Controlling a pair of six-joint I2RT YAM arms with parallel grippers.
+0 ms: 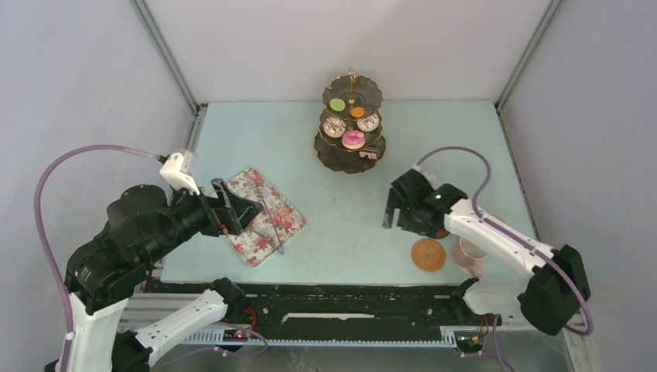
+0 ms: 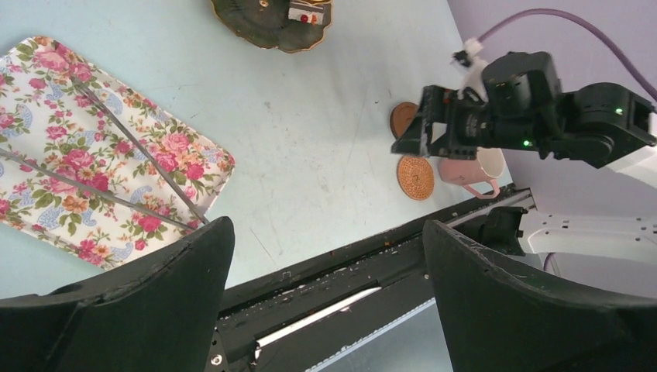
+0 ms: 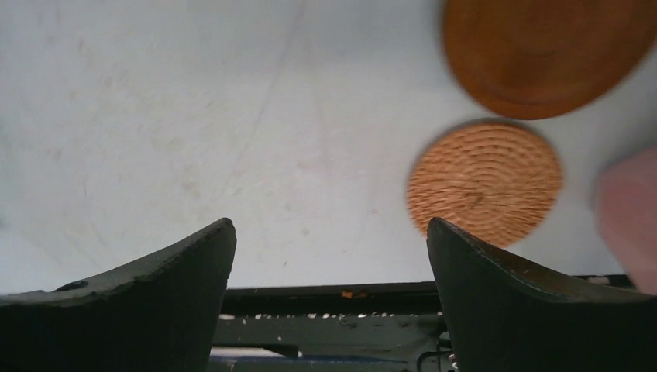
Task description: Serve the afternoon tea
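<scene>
My left fingers (image 2: 155, 310) are spread wide and empty above the floral-print cloth (image 1: 263, 215), where long grey tongs (image 1: 273, 226) lie. My right fingers (image 3: 511, 310) are also spread wide, holding nothing. They hang over bare worktop (image 1: 341, 225) just beside a woven coaster (image 3: 484, 182), a smooth brown coaster (image 3: 546, 50) and a pink cup (image 2: 459, 169) near the front right edge. The toy cakes sit on a tiered stand (image 1: 333, 159) at the far centre, among them a pink doughnut (image 1: 353, 139), a green piece (image 1: 337, 105) and an orange piece (image 1: 357, 111).
</scene>
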